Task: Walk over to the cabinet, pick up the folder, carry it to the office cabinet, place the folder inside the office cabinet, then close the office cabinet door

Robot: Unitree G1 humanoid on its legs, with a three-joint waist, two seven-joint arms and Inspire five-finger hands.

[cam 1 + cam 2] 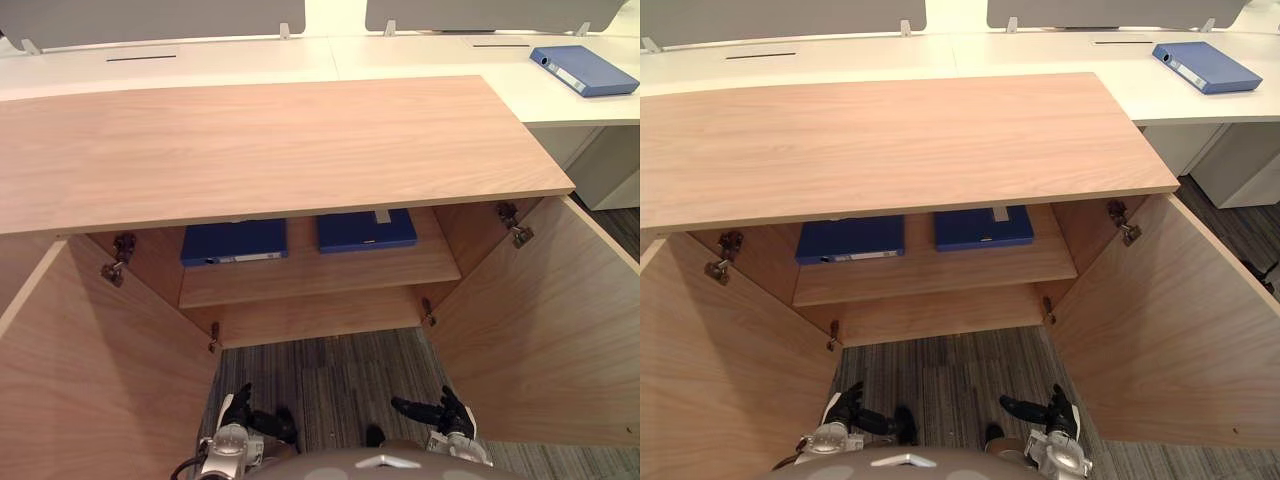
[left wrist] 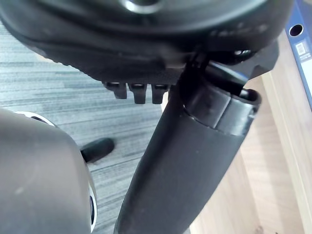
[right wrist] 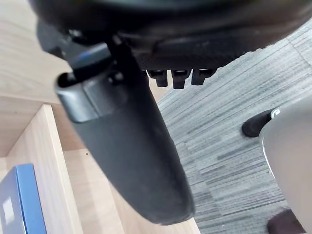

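Folder, blue plastic binder [image 1: 366, 230]: shelved, 12 o'clock. Dark left hand [image 1: 240, 410], right hand [image 1: 445, 412]: fingers relaxed apart, empty. Push light-wood door [image 1: 530, 330], 3 o'clock, near free edge.

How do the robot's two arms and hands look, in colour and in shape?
The left hand and right hand are black, with slim fingers. Each thumb is a thick, smooth, dark cylinder with a rounded tip, as the left thumb and right thumb show up close. The left arm and right arm are rounded silver-grey metal at the wrist.
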